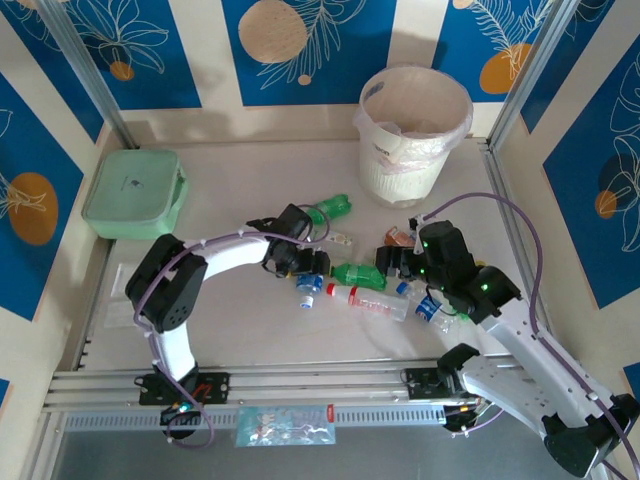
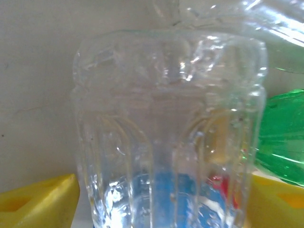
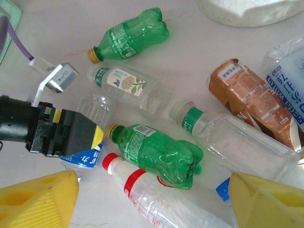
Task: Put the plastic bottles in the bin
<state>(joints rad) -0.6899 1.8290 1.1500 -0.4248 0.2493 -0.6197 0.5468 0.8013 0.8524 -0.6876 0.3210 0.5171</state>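
Plastic bottles [image 1: 358, 275]: lying scattered mid-table [image 1: 230, 170]; bin [image 1: 400, 170] standing at their 1 o'clock.
Left gripper [image 2: 164, 190]: straddling clear bottle [image 2: 166, 123] for pickup; whether it is clamping, cannot tell.
Right gripper [image 3: 152, 199]: hovering released and empty, nearer green bottle [image 3: 161, 152] at 12 o'clock, likely the next pick.

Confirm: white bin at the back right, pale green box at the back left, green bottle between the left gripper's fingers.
Wrong on one point: the bottle between the fingers of the left gripper is clear with a blue label, not green, as the left wrist view shows. The white bin and pale green box stand where you say.
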